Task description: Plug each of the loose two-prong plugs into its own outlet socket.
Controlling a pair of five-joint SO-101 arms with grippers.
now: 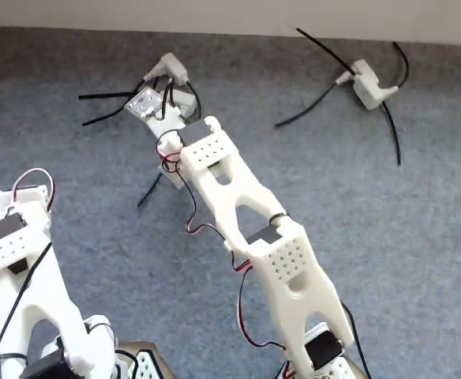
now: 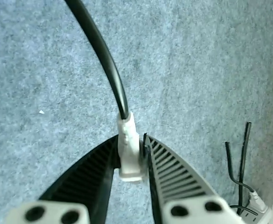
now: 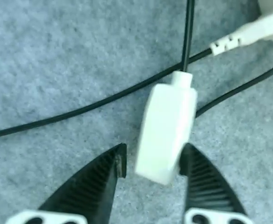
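Two arms stand over a grey, carpet-textured surface (image 1: pixel 420 260) whose far edge meets a pale wall (image 1: pixel 230 12). The left arm (image 1: pixel 17 260) is folded near its base, and the left claw (image 2: pixel 131 139) is clenched on a small white plug (image 2: pixel 128 151). The plug sits upright between the ribbed black fingers (image 2: pixel 174 172), and its thick black cord (image 2: pixel 104 56) arcs away ahead of the claw. The right arm (image 1: pixel 246 205) is stretched far out across the surface. The right claw (image 3: pixel 155 149) is spread, its fingertips on either side of a white block (image 3: pixel 167 126) that lies on the carpet; whether they touch it cannot be told. A thin black lead (image 3: pixel 189 32) leaves the block's far end. Just beyond the claw a loose black cable (image 3: pixel 80 109) crosses the carpet, and a second white plug (image 3: pixel 253 32) lies near it. Well apart from this claw, close to the wall, lies another white connector (image 1: pixel 369 83) with black leads.
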